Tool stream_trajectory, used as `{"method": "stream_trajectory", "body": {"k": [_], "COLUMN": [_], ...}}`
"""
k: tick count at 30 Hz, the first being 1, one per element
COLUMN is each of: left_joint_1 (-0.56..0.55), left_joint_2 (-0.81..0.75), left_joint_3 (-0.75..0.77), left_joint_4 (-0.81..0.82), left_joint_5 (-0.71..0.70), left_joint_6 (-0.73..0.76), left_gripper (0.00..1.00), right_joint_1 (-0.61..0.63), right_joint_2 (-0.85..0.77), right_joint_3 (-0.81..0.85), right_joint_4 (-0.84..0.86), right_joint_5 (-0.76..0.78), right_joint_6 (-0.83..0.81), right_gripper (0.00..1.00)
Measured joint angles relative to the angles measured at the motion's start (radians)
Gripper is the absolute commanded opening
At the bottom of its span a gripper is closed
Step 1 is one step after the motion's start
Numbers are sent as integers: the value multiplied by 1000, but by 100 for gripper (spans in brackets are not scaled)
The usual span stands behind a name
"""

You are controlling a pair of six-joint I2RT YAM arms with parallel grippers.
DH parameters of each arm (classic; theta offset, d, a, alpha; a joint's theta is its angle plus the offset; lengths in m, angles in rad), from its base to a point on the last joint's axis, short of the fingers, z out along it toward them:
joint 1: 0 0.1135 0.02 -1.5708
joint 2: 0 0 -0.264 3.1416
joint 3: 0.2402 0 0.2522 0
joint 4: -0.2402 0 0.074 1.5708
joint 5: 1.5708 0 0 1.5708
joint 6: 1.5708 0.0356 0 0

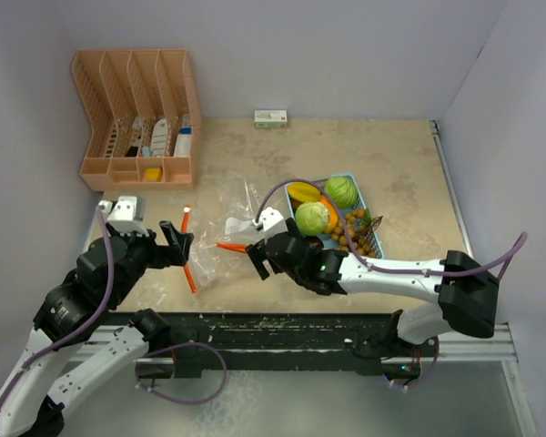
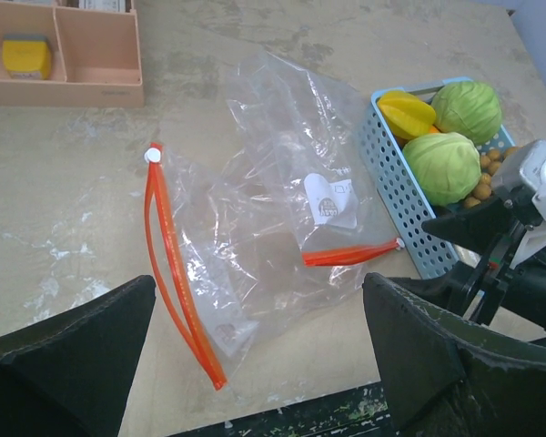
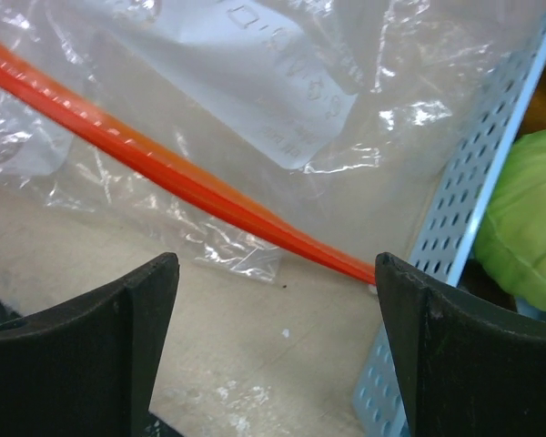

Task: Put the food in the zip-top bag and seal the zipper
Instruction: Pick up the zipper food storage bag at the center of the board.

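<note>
A clear zip-top bag [image 1: 226, 228] with an orange zipper [image 2: 168, 273] lies crumpled and empty on the table, its mouth gaping. The food sits in a light blue tray [image 1: 371, 211] to its right: a yellow fruit [image 1: 302, 191], two green leafy heads [image 1: 341, 191] and a bunch of small brown balls [image 1: 359, 232]. My left gripper [image 1: 177, 244] hangs open just left of the bag, nothing between its fingers. My right gripper [image 1: 255, 259] is open at the bag's near right corner, and the zipper's end [image 3: 346, 262] lies just beyond its fingertips [image 3: 159, 273], next to the tray wall [image 3: 478, 191].
A peach desk organizer [image 1: 136, 118] stands at the back left, with a yellow item in its front compartment [image 2: 25, 55]. A small white box [image 1: 270, 117] lies against the back wall. The table's dark front edge [image 1: 282, 319] runs just below both grippers.
</note>
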Motion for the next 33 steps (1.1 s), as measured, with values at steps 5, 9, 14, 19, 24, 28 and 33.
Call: {"method": "stream_trajectory", "body": {"k": [5,9,14,19,24,28,33], "left_joint_1": [0,0,0,0,0,0,0], "left_joint_2": [-7,-6,-6,-7,-8,-8,-9], "left_joint_3": [-17,-22,-22,-26,-34,-47,-56], "left_joint_4": [1,2,9,14,16,16,16], "left_joint_5": [0,0,0,0,0,1,5], "left_joint_6": [-7,-7,-7,-7,-7,-8,-8], "left_gripper": [99,99,99,99,99,99,99], "right_joint_1": [-3,-3,-3,-3,-3,-3,-4], "right_joint_2": [27,79,120,126,143,204,291], "right_joint_3": [13,37,40,40,41,42,42], "right_joint_4": [40,75,105,135,178,227,309], "right_joint_5": [64,75,85,124,188,248,309], "right_joint_6": [-28,-52,-64,-64,-68,-74,-98], "right_gripper": [84,81,71,54,51,52,37]}}
